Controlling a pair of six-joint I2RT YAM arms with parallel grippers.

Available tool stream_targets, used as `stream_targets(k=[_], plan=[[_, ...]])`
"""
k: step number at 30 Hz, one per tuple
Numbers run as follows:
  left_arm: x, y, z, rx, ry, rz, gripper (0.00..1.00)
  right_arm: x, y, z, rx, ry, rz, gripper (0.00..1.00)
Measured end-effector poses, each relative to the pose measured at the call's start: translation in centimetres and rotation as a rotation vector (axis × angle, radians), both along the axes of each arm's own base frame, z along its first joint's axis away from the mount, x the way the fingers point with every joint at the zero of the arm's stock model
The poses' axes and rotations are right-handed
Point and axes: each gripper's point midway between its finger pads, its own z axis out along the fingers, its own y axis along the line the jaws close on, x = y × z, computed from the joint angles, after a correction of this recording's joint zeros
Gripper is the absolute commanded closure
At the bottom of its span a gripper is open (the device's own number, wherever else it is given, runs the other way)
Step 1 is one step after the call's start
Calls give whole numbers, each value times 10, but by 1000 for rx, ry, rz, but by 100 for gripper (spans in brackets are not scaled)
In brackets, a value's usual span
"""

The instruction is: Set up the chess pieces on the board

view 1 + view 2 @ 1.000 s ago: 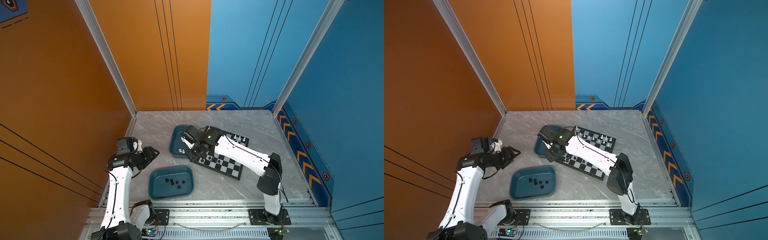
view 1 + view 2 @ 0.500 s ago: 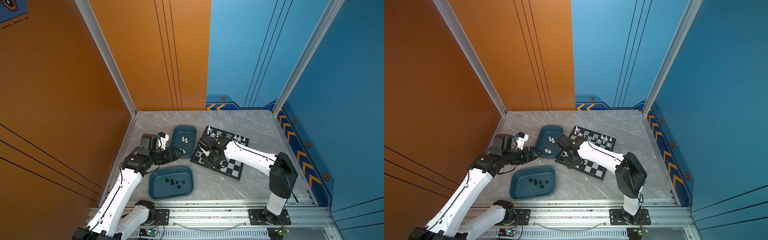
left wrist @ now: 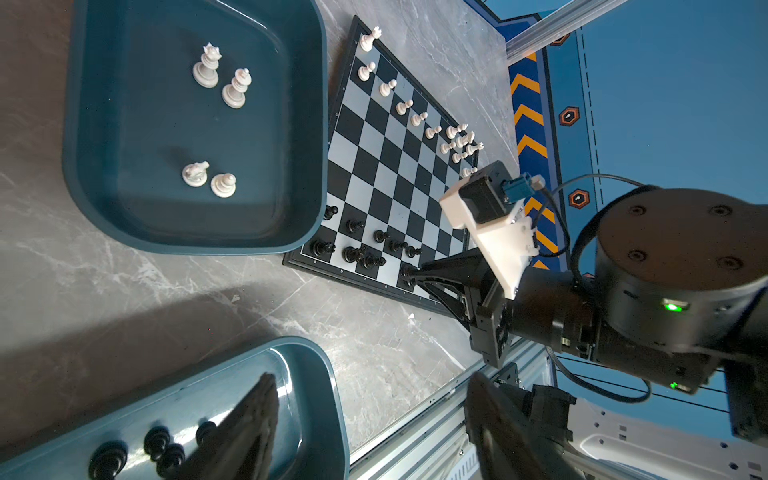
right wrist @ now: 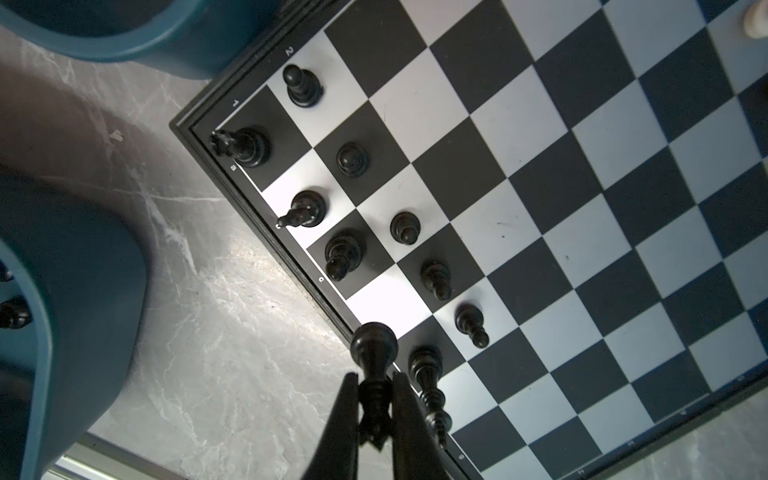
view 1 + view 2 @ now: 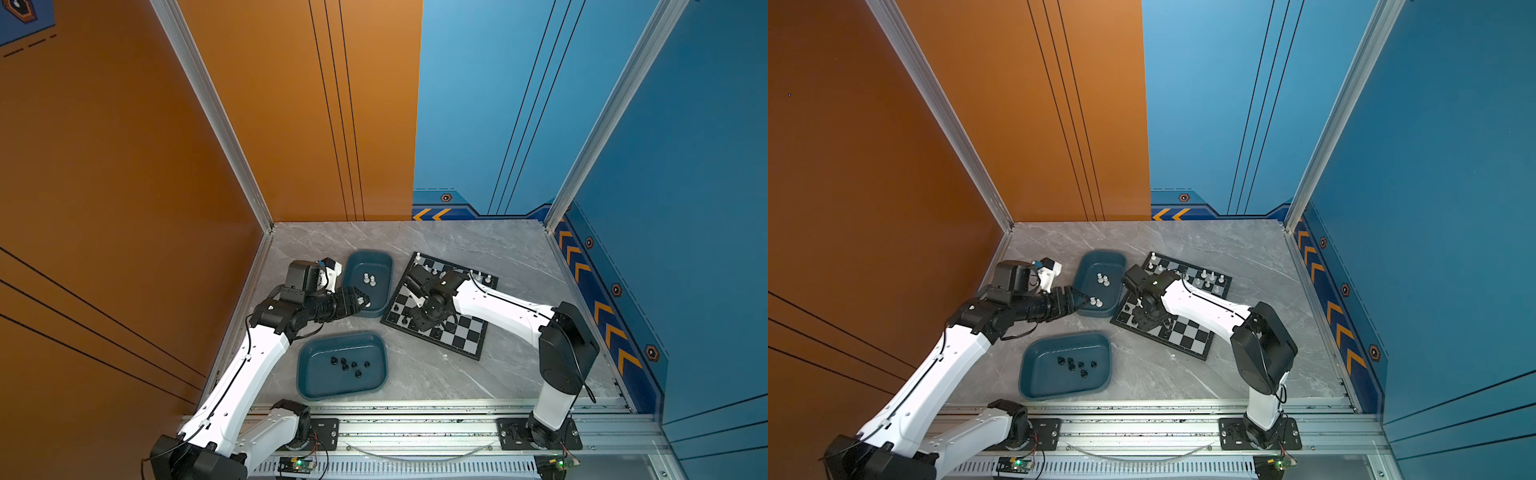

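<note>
Holds a glossy black chessman [image 4: 373,343] by its slim turned stem in the right gripper [image 4: 374,384], jaws clenched on it, round base toward the board [image 4: 582,199]. Hangs at a light square in the row along the border nearest the rail [image 5: 415,432]; cannot tell whether resting there or just above. Stands just beside a taller black piece [image 4: 428,370] on the next square, so little room on that side.

Shows the board flat and square, matte black and silver-grey checks inside a thin black border, lying skewed to the edges of the table [image 5: 478,245]. Carries black pieces [image 4: 351,160] clustered at the corner toward the trays and white pieces [image 3: 415,118] along the far rows, with the middle rows open.

Crowds the board's left corner with the far tray [image 5: 368,258], a teal rounded rectangle with smooth raised walls and four white chessmen [image 3: 223,185] inside; cannot tell whether tray and board touch. Sets the near tray [image 5: 340,337], same shape, apart from the board by a strip of table, loose black chessmen [image 5: 345,368] inside.

Hovers the left gripper [image 5: 365,300] at the far tray's near end, fingers spread wide, nothing between them.

Leaves broad grey marble-veined tabletop behind and right of the board, up to the smooth orange wall panel [image 5: 291,124] and blue wall panel [image 5: 478,104]. Closes the front with the ribbed aluminium rail.
</note>
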Motion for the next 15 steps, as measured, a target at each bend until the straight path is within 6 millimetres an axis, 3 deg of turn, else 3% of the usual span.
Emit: stream_targets(k=[15], plan=[[4, 8, -1, 6, -1, 30, 27, -2, -3, -17, -30, 23, 0, 86]])
